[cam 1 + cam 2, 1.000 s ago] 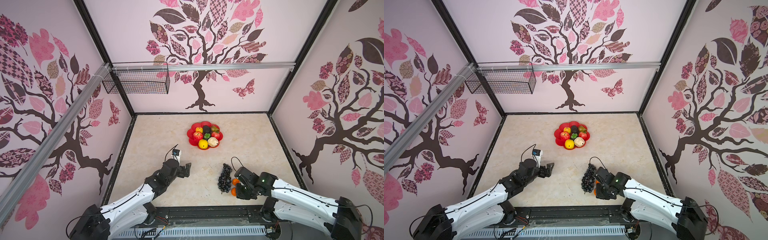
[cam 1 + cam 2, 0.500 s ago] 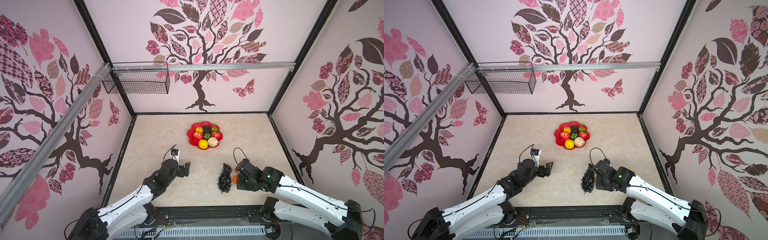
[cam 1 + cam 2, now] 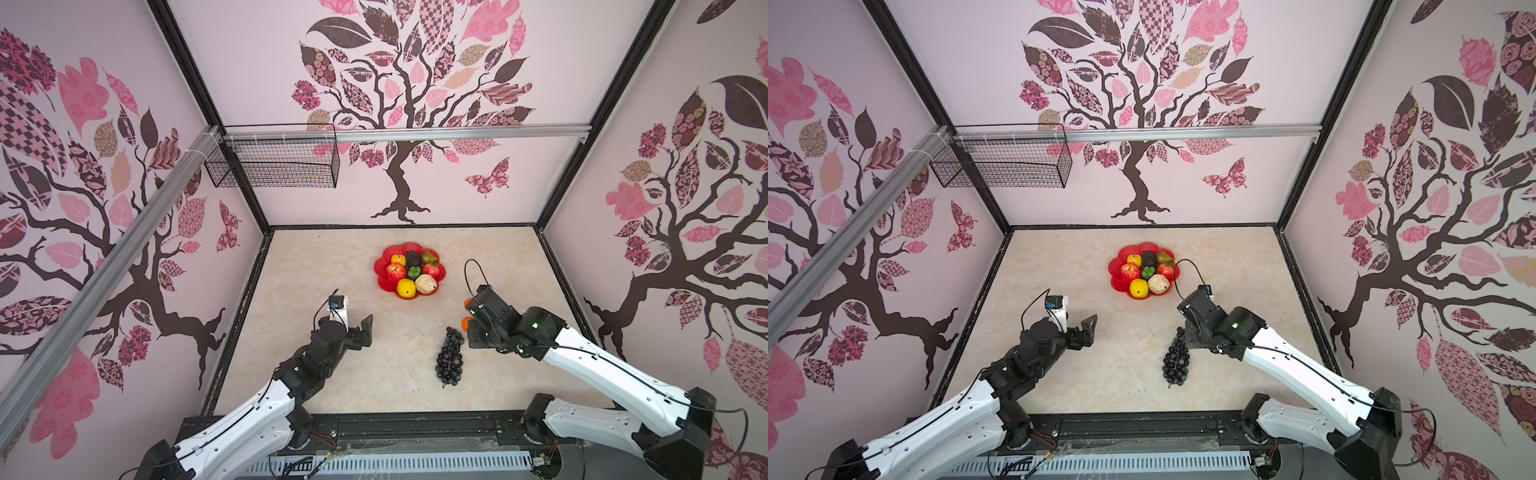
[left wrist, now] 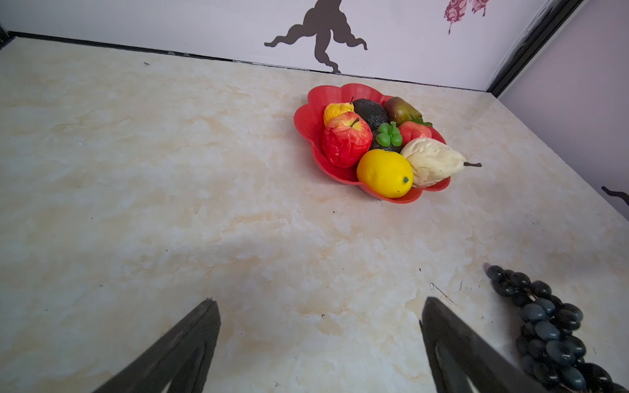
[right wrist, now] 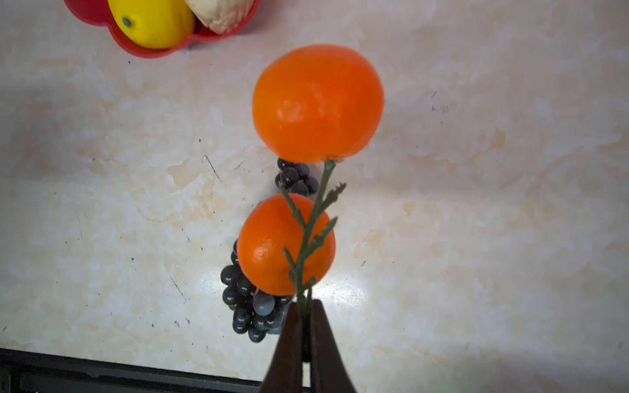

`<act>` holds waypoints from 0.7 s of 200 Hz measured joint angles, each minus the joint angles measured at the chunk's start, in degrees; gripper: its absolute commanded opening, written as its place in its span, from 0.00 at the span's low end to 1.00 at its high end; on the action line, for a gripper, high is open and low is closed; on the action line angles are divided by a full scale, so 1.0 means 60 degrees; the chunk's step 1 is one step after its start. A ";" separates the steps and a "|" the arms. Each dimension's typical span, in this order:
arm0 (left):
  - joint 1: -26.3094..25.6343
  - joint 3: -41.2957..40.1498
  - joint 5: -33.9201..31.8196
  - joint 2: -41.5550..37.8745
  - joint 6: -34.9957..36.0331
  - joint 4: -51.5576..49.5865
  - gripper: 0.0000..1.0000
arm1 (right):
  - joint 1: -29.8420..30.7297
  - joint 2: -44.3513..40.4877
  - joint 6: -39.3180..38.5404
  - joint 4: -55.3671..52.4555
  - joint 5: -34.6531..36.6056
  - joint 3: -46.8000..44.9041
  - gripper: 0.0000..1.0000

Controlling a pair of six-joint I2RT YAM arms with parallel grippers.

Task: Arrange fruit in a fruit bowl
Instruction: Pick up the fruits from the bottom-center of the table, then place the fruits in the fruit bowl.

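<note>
1. Fruit in play, right wrist view: two glossy toy oranges (image 5: 318, 102) share one green plastic stem (image 5: 315, 217). The right hand (image 5: 306, 316) is pressed together on the stem's end, so the sprig's long axis runs straight out from the fingertips. The oranges hang clear above the dark plastic grape bunch (image 5: 253, 306), which lies on the pale marbled surface (image 5: 476, 204). Part of the shallow glossy red scalloped fruit bowl (image 5: 149, 51) shows, holding a yellow toy lemon (image 5: 153, 20).
2. Left wrist view: the left hand (image 4: 320, 303) is spread wide and holds nothing. The bowl sits ahead of it across bare surface, and the grapes lie well off to the right.
3. Both top views: the bowl, crowded with fruit, sits toward the back wall. From the right hand it lies farther out and toward the robot's left, near but apart. The left hand is about as near on the other side. The grapes' long axis runs front to back. I judge the carry goes forward-left, towards the bare red lobes.
</note>
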 measured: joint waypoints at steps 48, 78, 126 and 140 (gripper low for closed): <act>0.0000 -0.0007 -0.0543 -0.0499 -0.0040 -0.0262 0.96 | -0.0415 0.1883 -0.1701 0.0761 0.0109 0.1650 0.05; 0.0000 -0.0011 -0.0776 -0.0670 -0.0069 -0.0342 0.96 | -0.0474 0.3315 -0.2776 0.1078 -0.0022 0.3140 0.04; 0.0000 -0.0040 -0.1330 -0.1246 -0.0226 -0.0750 0.97 | -0.0474 0.5850 -0.4025 0.1202 -0.0470 0.5519 0.02; 0.0000 -0.0120 -0.1446 -0.1610 -0.0248 -0.0794 0.97 | -0.0474 0.6546 -0.4244 0.1093 -0.0674 0.6222 0.01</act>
